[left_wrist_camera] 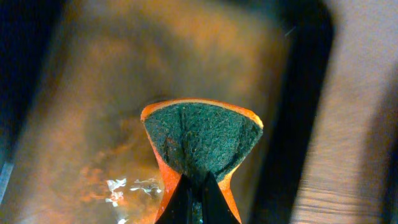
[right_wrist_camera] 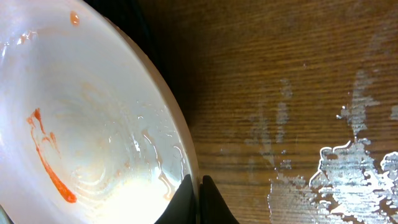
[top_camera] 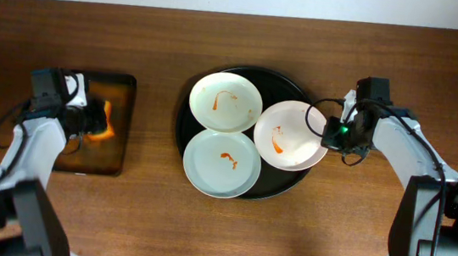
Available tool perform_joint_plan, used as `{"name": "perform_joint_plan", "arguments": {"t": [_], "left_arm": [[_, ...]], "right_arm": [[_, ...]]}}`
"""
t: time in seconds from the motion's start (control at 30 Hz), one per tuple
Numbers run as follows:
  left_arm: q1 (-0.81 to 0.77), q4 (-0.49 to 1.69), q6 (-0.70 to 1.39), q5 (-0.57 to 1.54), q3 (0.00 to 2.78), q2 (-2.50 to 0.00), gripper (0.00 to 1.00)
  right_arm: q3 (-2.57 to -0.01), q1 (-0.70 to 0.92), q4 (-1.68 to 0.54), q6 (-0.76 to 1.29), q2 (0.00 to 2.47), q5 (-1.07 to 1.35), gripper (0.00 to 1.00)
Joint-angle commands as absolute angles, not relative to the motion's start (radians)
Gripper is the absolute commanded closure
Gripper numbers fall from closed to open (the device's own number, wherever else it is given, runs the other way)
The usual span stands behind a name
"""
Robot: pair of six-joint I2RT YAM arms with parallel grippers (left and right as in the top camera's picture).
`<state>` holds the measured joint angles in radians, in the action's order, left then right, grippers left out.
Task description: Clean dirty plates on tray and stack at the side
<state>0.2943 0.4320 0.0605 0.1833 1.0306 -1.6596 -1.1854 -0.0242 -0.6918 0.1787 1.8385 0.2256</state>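
Observation:
Three white plates with orange smears lie on a round black tray (top_camera: 278, 189): a back plate (top_camera: 225, 102), a front plate (top_camera: 221, 163) and a right plate (top_camera: 290, 134). My right gripper (top_camera: 328, 132) is shut on the right plate's rim (right_wrist_camera: 186, 155); the plate overhangs the tray's right edge. My left gripper (top_camera: 93, 119) is shut on an orange sponge with a green scouring face (left_wrist_camera: 200, 138), held over a dark rectangular tray (top_camera: 116, 146) at the left, whose wet floor (left_wrist_camera: 93, 124) shows in the left wrist view.
Water marks (right_wrist_camera: 348, 162) lie on the wooden table right of the held plate. The round tray sits mid-table; the rectangular tray sits near the left side.

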Motion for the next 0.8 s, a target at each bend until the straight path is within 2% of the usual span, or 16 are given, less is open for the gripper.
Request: {"name": "perform_joint_plan", "arguments": {"t": [0.0, 0.1, 0.27, 0.37, 0.53, 0.77], "left_arm": [[0.296, 0.439, 0.057, 0.222, 1.07, -1.536, 1.0], [0.295, 0.463, 0.057, 0.236, 1.07, -1.5, 0.99], [0.291, 0.465, 0.057, 0.436, 1.07, -1.475, 0.99], [0.255, 0.465, 0.057, 0.468, 1.07, -1.473, 1.0], [0.091, 0.472, 0.093, 0.462, 1.123, -1.473, 0.99], [-0.193, 0.422, 0.199, 0.299, 1.203, -1.474, 0.99]], "right_arm": [[-1.178, -0.022, -0.696, 0.171, 1.848, 0.225, 0.96], [-1.178, -0.022, -0.699, 0.171, 1.848, 0.225, 0.96], [-1.178, -0.022, -0.703, 0.171, 1.848, 0.225, 0.96], [-1.178, -0.022, -0.703, 0.172, 1.848, 0.225, 0.96], [-1.178, -0.022, -0.712, 0.171, 1.848, 0.225, 0.96], [-1.178, -0.022, -0.715, 0.172, 1.848, 0.225, 0.96]]}}
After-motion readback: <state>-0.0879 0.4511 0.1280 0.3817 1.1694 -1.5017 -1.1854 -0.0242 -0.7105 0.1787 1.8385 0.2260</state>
